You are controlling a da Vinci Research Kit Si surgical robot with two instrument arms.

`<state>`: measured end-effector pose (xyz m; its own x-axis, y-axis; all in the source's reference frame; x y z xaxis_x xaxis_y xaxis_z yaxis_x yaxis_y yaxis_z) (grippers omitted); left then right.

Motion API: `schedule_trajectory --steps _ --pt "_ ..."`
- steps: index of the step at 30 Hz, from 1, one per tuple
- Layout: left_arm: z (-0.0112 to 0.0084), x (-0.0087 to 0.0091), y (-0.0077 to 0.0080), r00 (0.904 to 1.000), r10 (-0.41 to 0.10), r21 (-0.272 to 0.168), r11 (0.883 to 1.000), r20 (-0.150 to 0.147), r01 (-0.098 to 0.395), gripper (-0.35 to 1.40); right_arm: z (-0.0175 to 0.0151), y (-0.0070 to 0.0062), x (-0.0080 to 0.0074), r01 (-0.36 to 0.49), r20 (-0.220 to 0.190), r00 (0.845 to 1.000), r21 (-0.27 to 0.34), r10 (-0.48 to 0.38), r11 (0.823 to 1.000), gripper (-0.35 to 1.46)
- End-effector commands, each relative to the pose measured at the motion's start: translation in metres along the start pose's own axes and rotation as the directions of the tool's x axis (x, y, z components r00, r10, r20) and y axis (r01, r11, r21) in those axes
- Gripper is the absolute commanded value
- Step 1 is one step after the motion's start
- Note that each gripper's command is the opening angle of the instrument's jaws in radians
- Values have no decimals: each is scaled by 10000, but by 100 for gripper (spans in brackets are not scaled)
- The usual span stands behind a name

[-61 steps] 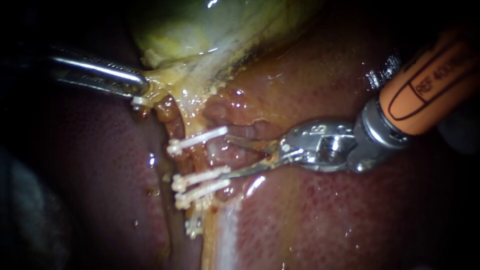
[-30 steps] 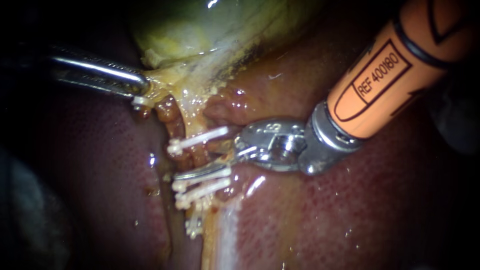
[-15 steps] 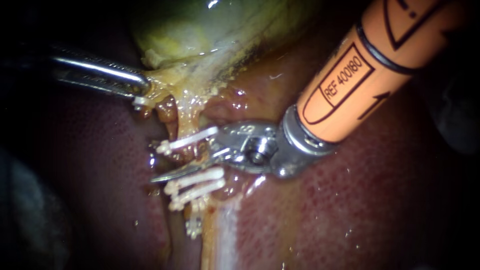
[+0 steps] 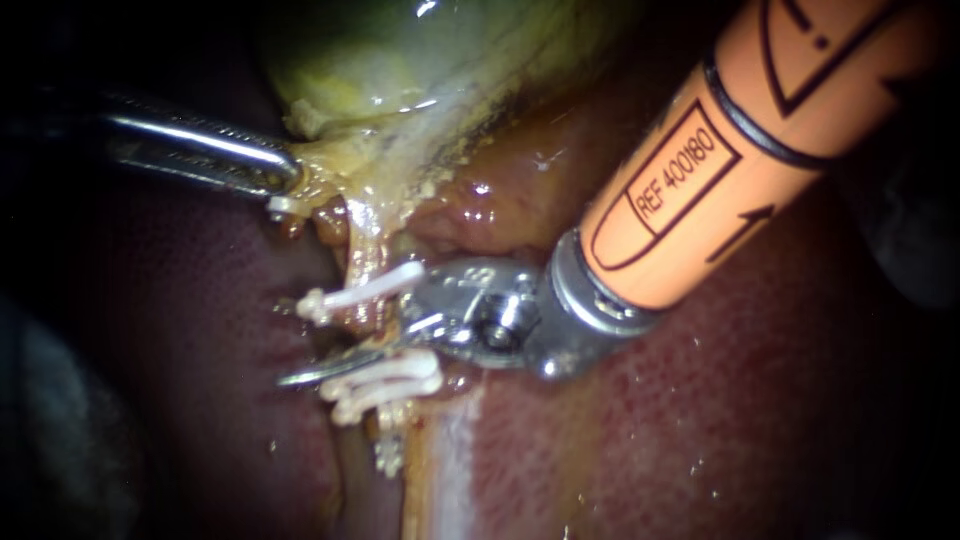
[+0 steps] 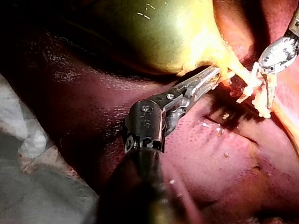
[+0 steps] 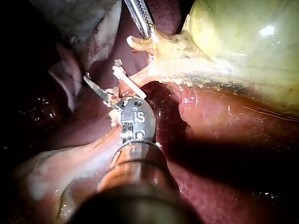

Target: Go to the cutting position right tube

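The right instrument's end effector, jaws apart, is sliding deeper than a second ago, now straddling the tube between the single clip and the paired clips; cutting position looks reached. The left instrument is clamping the gallbladder.

**Wet tissue gleams against bright steel and white plastic clips**

The liver is glossy and finely stippled, and the gallbladder is smooth and slick. The left instrument is polished metal. The right instrument is shiny metal at its tip, with a smooth orange sleeve behind it that looks like plastic. The clips appear matt. In the left wrist view, a pale cloth lies dull and creased.
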<state>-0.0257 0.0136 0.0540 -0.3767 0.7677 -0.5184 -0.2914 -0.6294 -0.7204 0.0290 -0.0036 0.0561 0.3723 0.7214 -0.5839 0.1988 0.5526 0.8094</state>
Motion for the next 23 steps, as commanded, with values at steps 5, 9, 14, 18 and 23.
schedule_trajectory --steps 5,9,14,18,23 --pt "0 0 0 10000 6 -8 10000 1 -6 -35 2 -17 16 -86 -249 9996 251 92 9996 133" --pt "0 0 0 10000 6 -9 10000 1 -6 -35 5 -22 20 -92 -302 9995 308 101 9995 133" --pt "0 0 0 10000 6 -9 10000 1 -6 -35 6 -22 20 -81 -292 9995 327 91 9994 133" --pt "0 0 0 10000 6 -8 10000 1 -6 -35 6 -22 20 -140 -291 9995 328 150 9994 133" --pt "0 0 -1 10000 6 -8 10000 1 -6 -35 4 -20 18 -133 -309 9994 271 142 9995 133"
